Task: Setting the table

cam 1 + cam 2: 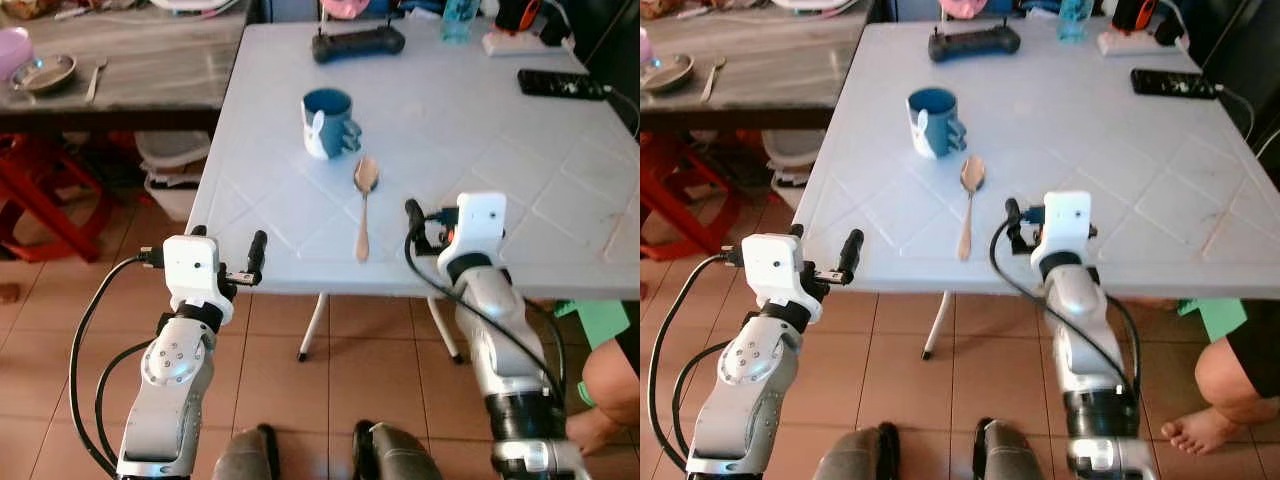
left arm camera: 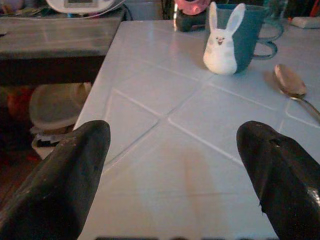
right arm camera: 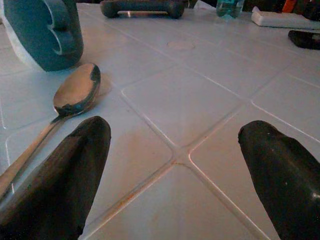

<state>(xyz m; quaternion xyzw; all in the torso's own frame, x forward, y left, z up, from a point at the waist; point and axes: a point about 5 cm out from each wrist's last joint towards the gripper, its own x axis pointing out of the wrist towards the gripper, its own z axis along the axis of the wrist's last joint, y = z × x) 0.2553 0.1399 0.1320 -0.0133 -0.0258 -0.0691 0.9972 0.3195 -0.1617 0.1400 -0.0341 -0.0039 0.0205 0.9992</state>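
Right gripper (image 3: pixel 175 175) open, empty, above tabletop (image 1: pixel 480 150) near edge, just beside spoon (image 1: pixel 364 210). Probably next: straddle handle mid-length, descend level, avoid mug (image 1: pixel 328 122). Left gripper (image 2: pixel 175 165) open at near-left corner.

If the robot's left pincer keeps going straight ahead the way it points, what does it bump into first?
Probably the blue bunny mug. The open left pincer hovers at the near edge of the white table, with bare tabletop ahead and the mug slightly off centre, so it might just brush past. The spoon lies further aside.
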